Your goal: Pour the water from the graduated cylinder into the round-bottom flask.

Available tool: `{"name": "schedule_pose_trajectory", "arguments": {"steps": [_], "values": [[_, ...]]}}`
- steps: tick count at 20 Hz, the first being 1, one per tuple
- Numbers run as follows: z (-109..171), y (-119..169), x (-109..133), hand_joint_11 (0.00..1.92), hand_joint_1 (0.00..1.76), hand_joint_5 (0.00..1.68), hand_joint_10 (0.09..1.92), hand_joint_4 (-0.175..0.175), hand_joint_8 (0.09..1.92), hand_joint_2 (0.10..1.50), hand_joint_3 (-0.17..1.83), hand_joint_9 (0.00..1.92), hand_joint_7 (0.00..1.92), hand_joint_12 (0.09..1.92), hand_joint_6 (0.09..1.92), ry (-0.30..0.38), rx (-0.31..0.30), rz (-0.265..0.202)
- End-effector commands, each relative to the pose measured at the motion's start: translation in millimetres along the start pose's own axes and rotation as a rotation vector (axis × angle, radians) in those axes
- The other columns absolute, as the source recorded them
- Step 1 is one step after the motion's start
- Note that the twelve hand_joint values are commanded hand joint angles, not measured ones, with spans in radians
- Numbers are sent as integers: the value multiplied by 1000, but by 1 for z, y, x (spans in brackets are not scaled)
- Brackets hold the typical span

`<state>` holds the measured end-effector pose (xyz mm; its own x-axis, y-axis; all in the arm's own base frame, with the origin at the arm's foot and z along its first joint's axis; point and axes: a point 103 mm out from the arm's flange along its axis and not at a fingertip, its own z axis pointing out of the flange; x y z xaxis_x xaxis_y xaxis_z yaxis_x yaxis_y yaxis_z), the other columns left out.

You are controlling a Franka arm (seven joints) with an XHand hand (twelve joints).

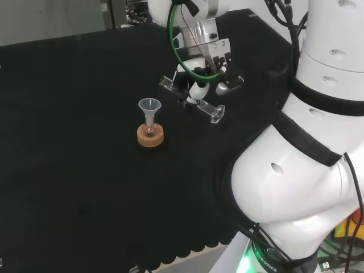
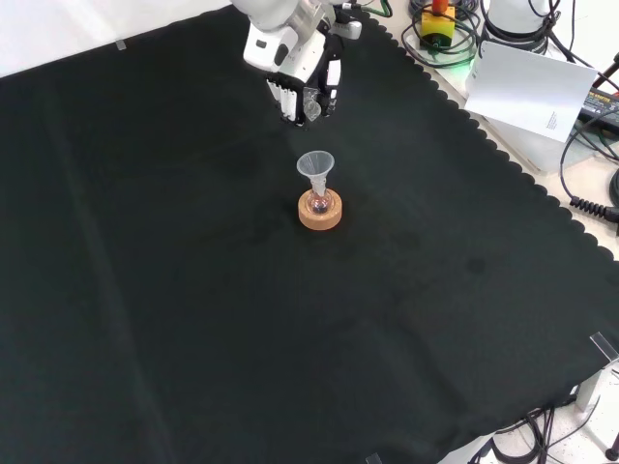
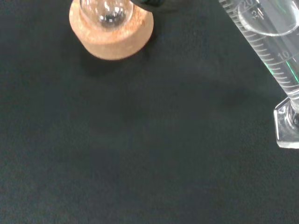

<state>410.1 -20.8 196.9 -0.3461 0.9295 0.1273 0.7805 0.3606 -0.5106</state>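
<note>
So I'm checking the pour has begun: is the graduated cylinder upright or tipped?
Tipped. In the head view the graduated cylinder lies nearly level in the hand, off to the right of the funnel.

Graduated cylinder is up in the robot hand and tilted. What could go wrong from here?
1. The graduated cylinder, held in the robot hand, is tilted but off to the side of the funnel; water may spill onto the cloth.
2. The funnel's mouth is small and the flask merely rests on a cork ring; a bump could topple it.
</note>
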Motion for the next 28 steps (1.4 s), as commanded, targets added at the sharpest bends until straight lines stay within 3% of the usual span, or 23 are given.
{"name": "schedule_pose_trajectory", "arguments": {"steps": [1,22,28], "values": [[-2,2,9,1231,1269,991,125,-175,956,1101,-1,1493,1034,731,973,-62,86,16],[-5,12,15,1235,1269,989,115,-175,957,1101,0,1500,1034,725,975,-149,297,61],[-7,11,16,1235,1269,987,112,-175,961,1102,0,1502,1032,722,979,-175,328,68]]}}
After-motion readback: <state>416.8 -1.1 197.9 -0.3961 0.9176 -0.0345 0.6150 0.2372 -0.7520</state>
